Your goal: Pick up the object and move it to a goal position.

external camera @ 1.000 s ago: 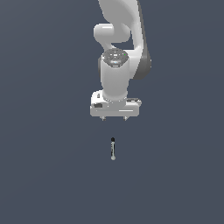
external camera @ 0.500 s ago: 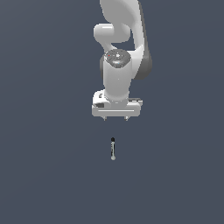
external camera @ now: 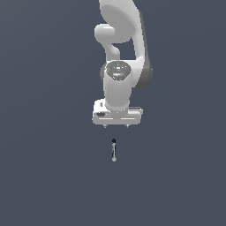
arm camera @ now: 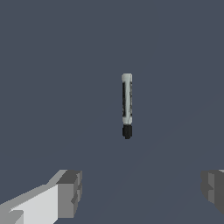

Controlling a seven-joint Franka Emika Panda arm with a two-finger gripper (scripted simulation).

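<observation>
Pincer point(external camera: 116, 126) pointing down, fingers spread wide, apart from the rod point(external camera: 114, 150)

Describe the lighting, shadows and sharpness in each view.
Exterior view: flat, even light, no cast shadows on the grey ground; the rod is tiny and soft-edged below the gripper. Wrist view: equally shadowless, no glare; the rod is larger, its markings blurry; the open gripper's fingers look blocky.
</observation>
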